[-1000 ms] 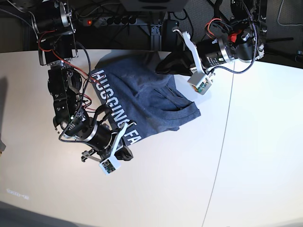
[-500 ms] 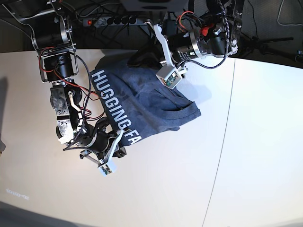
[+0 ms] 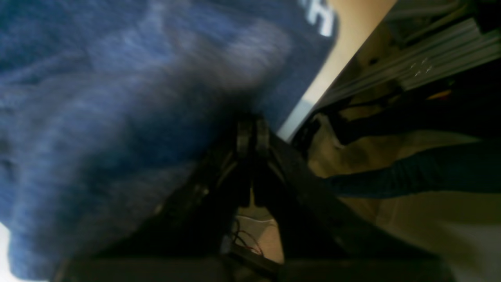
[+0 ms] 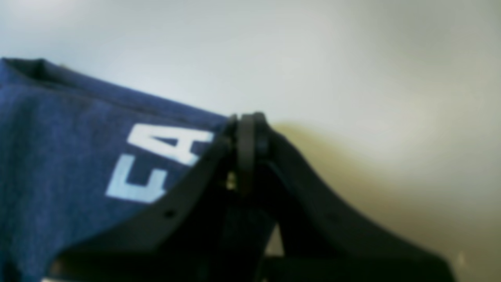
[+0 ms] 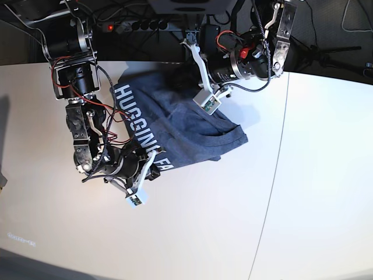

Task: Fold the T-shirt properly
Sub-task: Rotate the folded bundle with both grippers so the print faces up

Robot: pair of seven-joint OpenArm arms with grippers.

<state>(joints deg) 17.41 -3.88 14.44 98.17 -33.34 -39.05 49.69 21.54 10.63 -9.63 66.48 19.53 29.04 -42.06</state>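
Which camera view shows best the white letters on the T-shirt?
The base view: the white letters run readable along the T-shirt. The right wrist view shows only "FA", blurred; the left wrist view shows one letter fragment.

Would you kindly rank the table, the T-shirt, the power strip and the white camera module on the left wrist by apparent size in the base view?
Largest to smallest in the base view:
1. table
2. T-shirt
3. power strip
4. white camera module on the left wrist; it sits nearer the camera, so its true size may be smaller than it looks.
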